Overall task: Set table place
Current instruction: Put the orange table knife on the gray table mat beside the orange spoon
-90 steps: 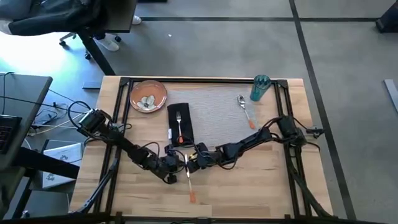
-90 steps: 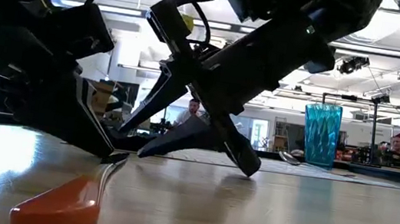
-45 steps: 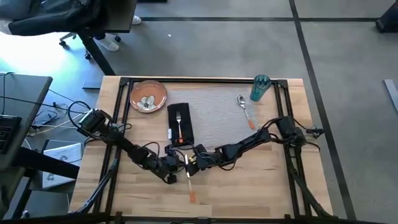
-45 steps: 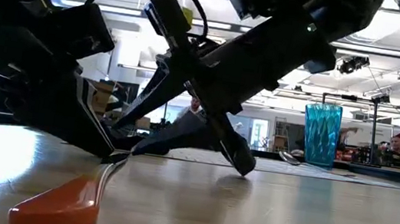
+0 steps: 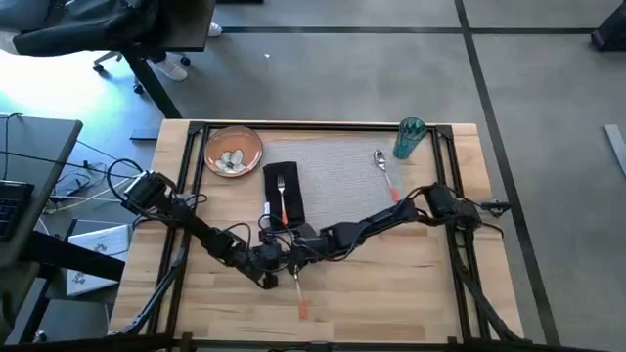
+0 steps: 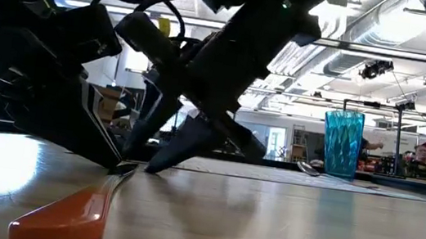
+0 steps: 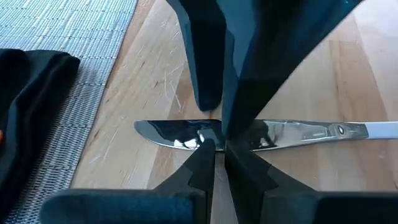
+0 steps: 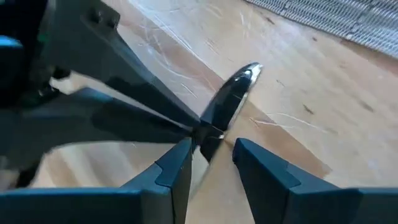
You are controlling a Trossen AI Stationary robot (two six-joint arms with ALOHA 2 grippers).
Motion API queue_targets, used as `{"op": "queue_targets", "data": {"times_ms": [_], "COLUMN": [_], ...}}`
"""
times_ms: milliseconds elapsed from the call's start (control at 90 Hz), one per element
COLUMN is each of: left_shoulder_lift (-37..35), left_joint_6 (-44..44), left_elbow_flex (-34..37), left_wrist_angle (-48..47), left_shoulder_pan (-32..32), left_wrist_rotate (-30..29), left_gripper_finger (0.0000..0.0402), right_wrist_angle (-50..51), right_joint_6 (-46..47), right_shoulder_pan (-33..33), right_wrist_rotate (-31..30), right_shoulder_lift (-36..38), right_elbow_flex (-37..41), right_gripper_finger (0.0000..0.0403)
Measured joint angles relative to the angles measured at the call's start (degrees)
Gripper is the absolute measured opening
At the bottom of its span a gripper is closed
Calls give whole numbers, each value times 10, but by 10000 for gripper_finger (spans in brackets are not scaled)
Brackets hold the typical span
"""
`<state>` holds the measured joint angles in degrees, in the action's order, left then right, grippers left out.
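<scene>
An orange-handled knife [image 5: 297,284] lies flat on the table [image 5: 411,284], near of the grey placemat [image 5: 342,181]. My left gripper [image 7: 216,149] is shut, with its tips down at the blade. My right gripper [image 8: 211,158] is open and reaches in from the right. One of its fingers stands on each side of the blade, close to the left gripper's tips. A black napkin [image 5: 284,200] with a fork lies on the placemat's left part. A spoon [image 5: 386,171] lies on its right part. The plate [image 5: 233,150] stands at the far left and the teal cup [image 5: 409,137] at the far right. My left gripper presses its shut fingertips [image 7: 205,158] on the middle of the knife's blade [image 7: 186,134], at one long edge. The fingers slant down from the table's left side and lie across the blade. The knife lies flat on the wood. My right gripper stands astride the blade [image 8: 227,106]; whether a finger touches it, I cannot tell.
The plate holds a few small pale things. The black rail frame [image 5: 323,125] runs around the tabletop. Bare wood lies to the right of the knife, along the near edge. Both arms cross low over the table's near middle.
My right gripper has gone toward the table's left edge and tipped lower. It now stands over the knife's blade, next to my left gripper. The left gripper and the knife have kept still.
</scene>
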<state>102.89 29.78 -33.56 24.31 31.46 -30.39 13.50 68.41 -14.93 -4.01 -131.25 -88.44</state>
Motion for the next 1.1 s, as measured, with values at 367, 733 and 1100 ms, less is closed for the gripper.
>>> {"op": "queue_targets", "data": {"times_ms": [367,733,1100], "left_shoulder_lift": [0,2,4], "left_joint_6": [0,-1,0], "left_elbow_flex": [0,1,-1], "left_wrist_angle": [-2,4,14], "left_shoulder_pan": [0,0,-1], "left_wrist_rotate": [1,1,3], "left_gripper_finger": [23,23,23], "right_wrist_angle": [-85,-145,-157], "right_joint_6": [30,51,-65], "right_shoulder_pan": [-18,-34,-33], "right_wrist_rotate": [-13,-44,5], "right_shoulder_lift": [-5,-5,-10], "right_elbow_flex": [28,52,29], "right_gripper_finger": [112,85,62]}}
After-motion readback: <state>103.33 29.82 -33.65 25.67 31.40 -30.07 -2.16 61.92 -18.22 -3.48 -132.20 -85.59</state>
